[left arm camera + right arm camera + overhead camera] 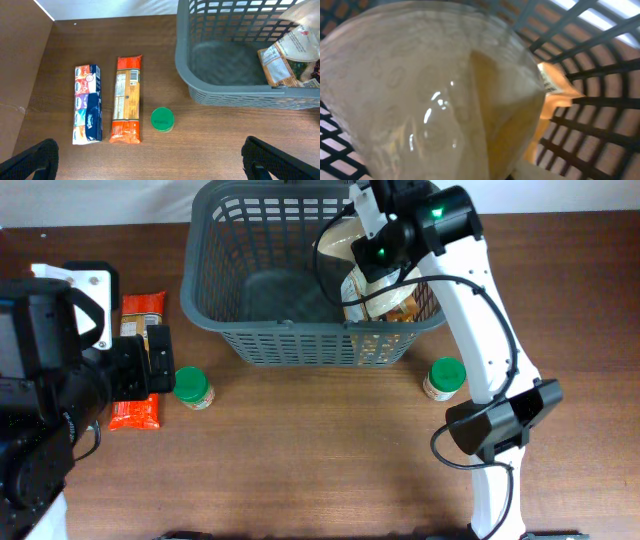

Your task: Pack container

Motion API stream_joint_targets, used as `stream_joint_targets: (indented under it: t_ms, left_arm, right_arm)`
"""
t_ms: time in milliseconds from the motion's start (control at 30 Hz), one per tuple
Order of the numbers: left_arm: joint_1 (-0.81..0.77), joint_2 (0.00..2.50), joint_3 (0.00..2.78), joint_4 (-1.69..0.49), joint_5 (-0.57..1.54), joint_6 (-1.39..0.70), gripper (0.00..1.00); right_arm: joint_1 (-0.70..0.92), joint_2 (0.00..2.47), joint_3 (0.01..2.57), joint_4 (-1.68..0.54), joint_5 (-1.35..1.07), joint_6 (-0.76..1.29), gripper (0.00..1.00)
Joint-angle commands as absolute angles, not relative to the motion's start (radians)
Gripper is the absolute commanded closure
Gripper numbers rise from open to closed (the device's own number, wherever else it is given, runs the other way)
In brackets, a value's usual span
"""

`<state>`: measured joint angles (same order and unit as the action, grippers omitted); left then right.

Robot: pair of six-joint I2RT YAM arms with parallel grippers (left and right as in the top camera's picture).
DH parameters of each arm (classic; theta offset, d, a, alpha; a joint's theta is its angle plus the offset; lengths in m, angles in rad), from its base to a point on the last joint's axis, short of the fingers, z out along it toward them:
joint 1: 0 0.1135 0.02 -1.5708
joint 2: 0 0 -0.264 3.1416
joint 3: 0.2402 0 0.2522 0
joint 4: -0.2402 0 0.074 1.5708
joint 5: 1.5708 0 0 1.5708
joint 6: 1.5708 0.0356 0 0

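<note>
**A:** Where is the container?

**B:** The container (300, 345) stands at the middle of the table's (300, 470) far edge. Its back rim is cut off by the top of the overhead view.

**A:** And the right gripper?

**B:** The right gripper (365, 260) is inside the container's right end with its jaws closed. A clear bag (420, 100) fills the wrist view and seems to hang from it. The fingertips themselves are hidden, so the pinch point cannot be seen. The bag's pale contents are too blurred to name.

**A:** Anything already inside?

**B:** A printed packet (280, 62) leans in the right end, half covered by the arm from above. Its label is unreadable.

**A:** The left side?

**B:** The left gripper (152, 162) hangs spread wide near the table's left edge, holding nothing. Only its two fingertips show, at the bottom corners of its wrist view. Beneath it lie a tissue pack (87, 104) and an orange packet (126, 100) side by side, with a green-lidded jar (162, 119) just beside the packet. From overhead the arm covers the tissue pack completely.

**A:** Anything else?

**B:** A second green-lidded jar (443, 377) stands near the container's near right corner, touching nothing.
</note>
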<state>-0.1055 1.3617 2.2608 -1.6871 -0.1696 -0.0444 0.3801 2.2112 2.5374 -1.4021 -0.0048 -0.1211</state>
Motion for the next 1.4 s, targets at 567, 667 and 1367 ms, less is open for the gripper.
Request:
stream_joint_targets:
  t_ms: [567, 667, 1367]
  left_arm:
    - [-0.109, 1.365, 2.258, -1.687, -0.184, -0.028, 0.01]
    - [-0.109, 1.365, 2.258, -1.687, -0.184, -0.028, 0.01]
    - [-0.109, 1.365, 2.258, -1.687, -0.184, -0.029, 0.01]
  right_arm:
    - [0.378, 2.170, 2.510, -1.362, -0.033, -0.122, 0.08]
    - [0.376, 2.128, 2.611, -1.388, 0.020, -0.094, 0.01]
    - [0.040, 1.851, 2.954, -1.699, 0.124, 0.092, 0.01]
